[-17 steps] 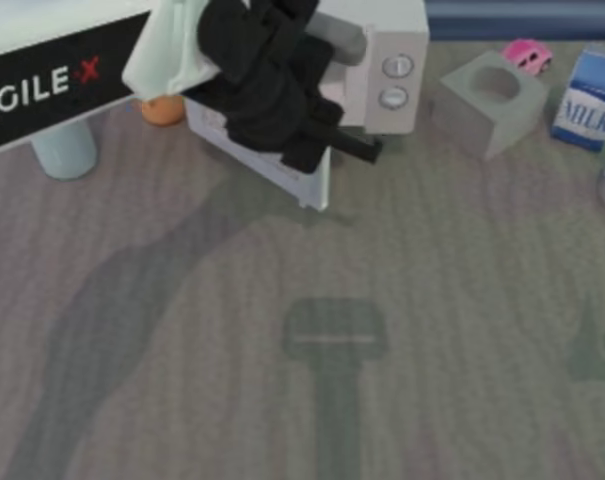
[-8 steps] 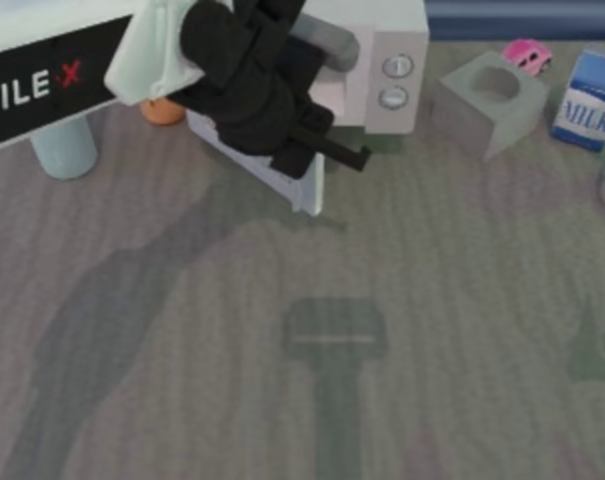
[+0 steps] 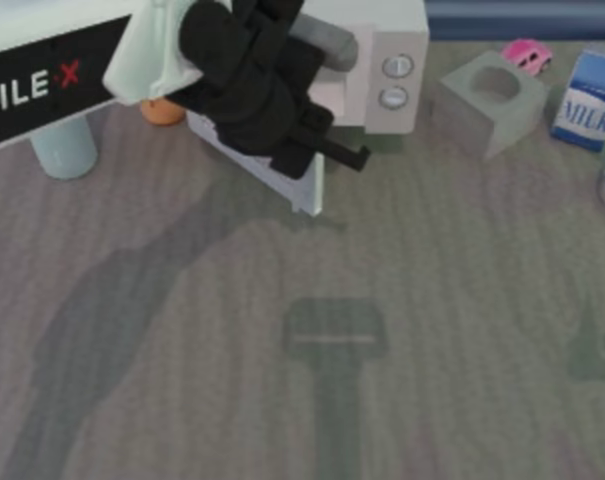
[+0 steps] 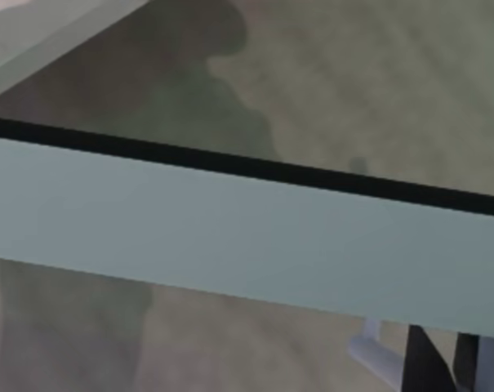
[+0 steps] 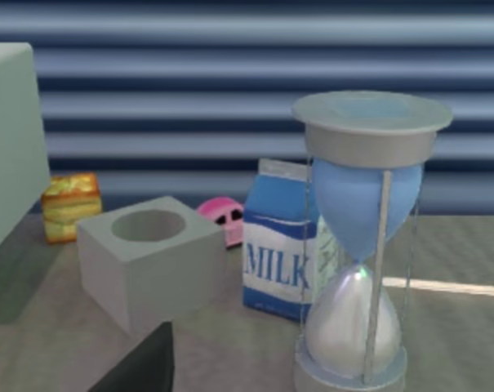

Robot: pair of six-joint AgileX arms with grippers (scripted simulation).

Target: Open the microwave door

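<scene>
The white microwave [image 3: 382,40] stands at the table's far edge, its two round knobs [image 3: 395,80] on the right panel. The microwave door [image 3: 300,180] is swung out toward the front left, hinged at its left side. My left gripper [image 3: 337,150] reaches over the door's free edge, shut on the door by its handle. In the left wrist view the door [image 4: 230,237] crosses as a pale band, and black fingers [image 4: 426,367] sit by the light handle [image 4: 373,355]. My right arm is parked off the right side; only one dark finger [image 5: 144,367] shows.
To the microwave's right stand a grey cube with a round hole [image 3: 490,95], a pink toy car [image 3: 527,55] and a milk carton [image 3: 589,100]. An hourglass [image 5: 361,245] is close to my right gripper. A pale cup [image 3: 64,150] and an orange object [image 3: 162,110] sit left.
Between one second and half a second ago my left gripper moved left and drew the door's free edge farther open. Since then nothing has moved.
</scene>
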